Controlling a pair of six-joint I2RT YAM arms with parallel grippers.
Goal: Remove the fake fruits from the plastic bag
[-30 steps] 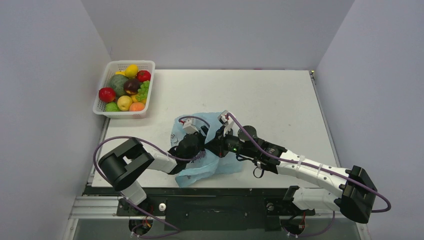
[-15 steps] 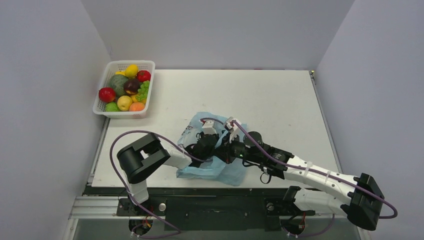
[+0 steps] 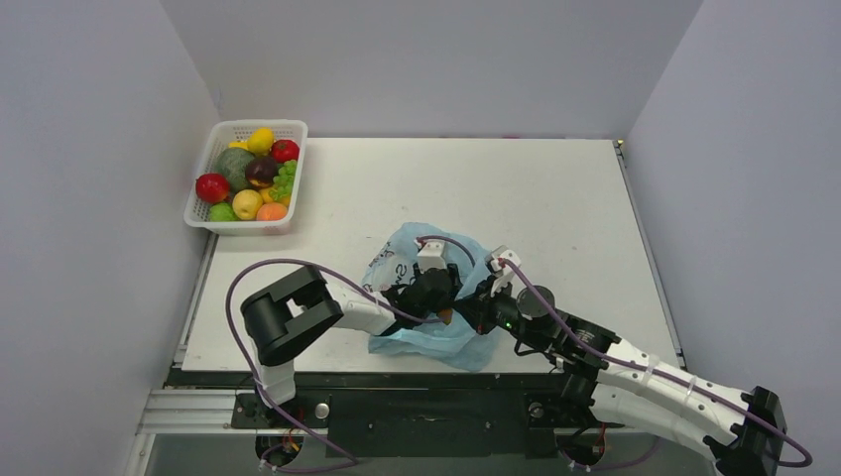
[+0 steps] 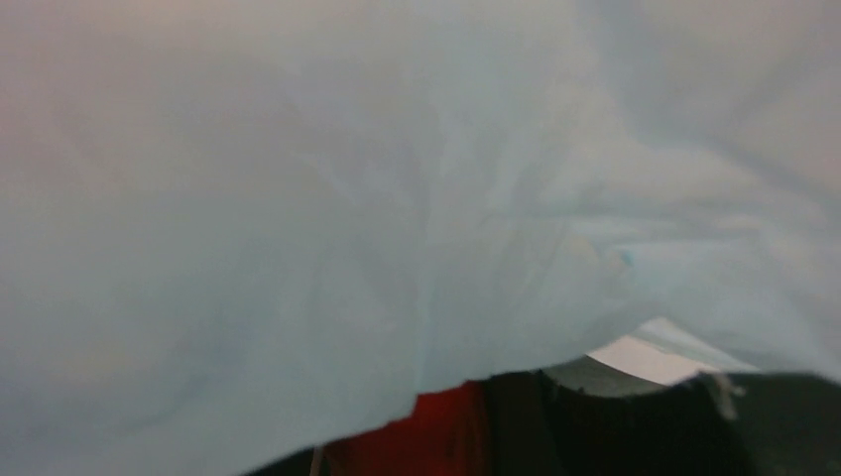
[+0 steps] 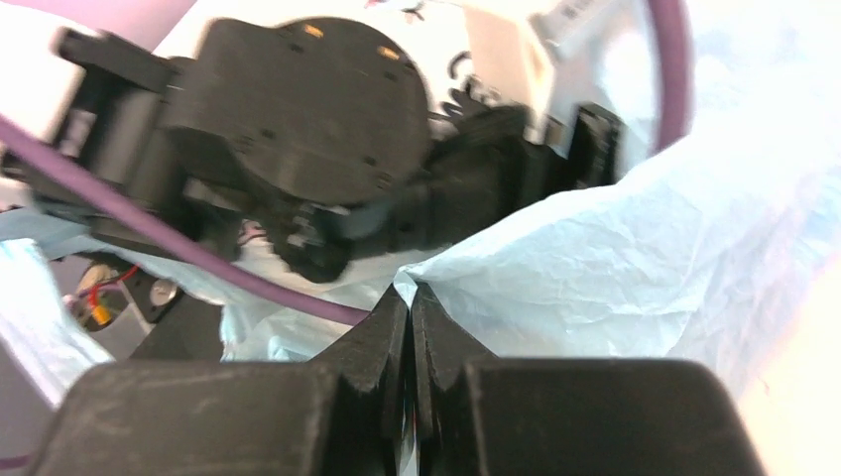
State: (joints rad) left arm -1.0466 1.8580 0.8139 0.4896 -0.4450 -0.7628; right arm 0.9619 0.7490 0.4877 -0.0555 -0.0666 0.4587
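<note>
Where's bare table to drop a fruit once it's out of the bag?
Free: the table beyond the plastic bag, from the basket to the right edge. Crowded: near-centre, where left arm and right arm meet at the bag.

Writing on plastic bag (image 3: 392, 266) unreadable

Bright even light; plastic bag (image 4: 298, 198) blurred close-up.

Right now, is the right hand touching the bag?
Touching. The right wrist view shows the right hand shut on a fold of the bag, with the film running into its closed tips.
</note>
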